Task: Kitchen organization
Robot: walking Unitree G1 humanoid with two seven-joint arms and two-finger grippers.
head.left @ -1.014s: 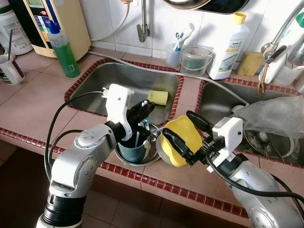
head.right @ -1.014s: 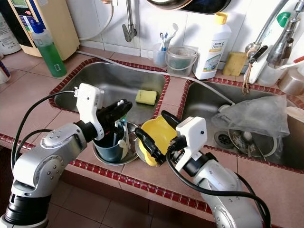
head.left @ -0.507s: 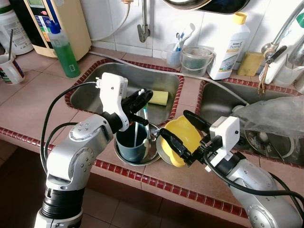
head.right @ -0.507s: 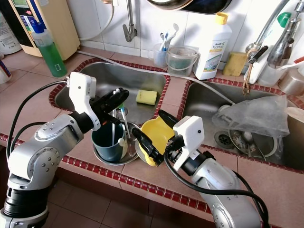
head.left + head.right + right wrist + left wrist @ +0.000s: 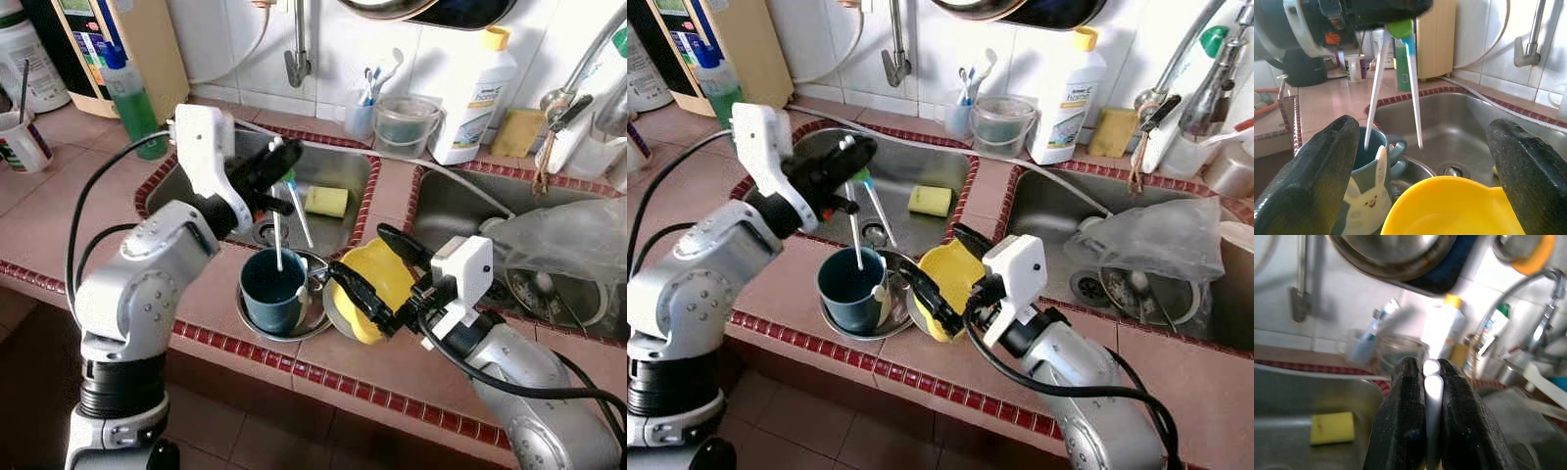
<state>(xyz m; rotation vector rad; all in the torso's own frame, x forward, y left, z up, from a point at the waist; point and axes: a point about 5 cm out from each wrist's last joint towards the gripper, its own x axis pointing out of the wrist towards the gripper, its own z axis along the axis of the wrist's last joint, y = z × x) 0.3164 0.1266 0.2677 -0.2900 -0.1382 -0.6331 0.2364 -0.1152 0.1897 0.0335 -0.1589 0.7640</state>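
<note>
A green bottle (image 5: 130, 100) stands on the tiled counter (image 5: 69, 211) at the far left, beside the left sink basin (image 5: 333, 176). The left hand (image 5: 277, 168) is raised above the near edge of that basin, its fingers clamped on the heads of two white-handled toothbrushes (image 5: 286, 227). One handle hangs down with its tip just inside a teal mug (image 5: 273, 291); the other slants free over the basin. The mug sits in a shallow metal dish (image 5: 890, 323) on the strip of counter between the basin and the red-tiled front edge, with little margin on either side. A yellow sponge (image 5: 326, 201) lies on the basin floor, well apart from the mug.

Just beside the dish a yellow bowl (image 5: 379, 285) is tilted on its side, and the right hand (image 5: 382, 279) is spread wide around it, one finger at each rim; whether the pads touch cannot be told. Further right, a crumpled clear plastic bag (image 5: 563, 240) lies over the right sink basin (image 5: 456, 206), and a white detergent bottle (image 5: 472, 93) stands against the wall tiles behind.
</note>
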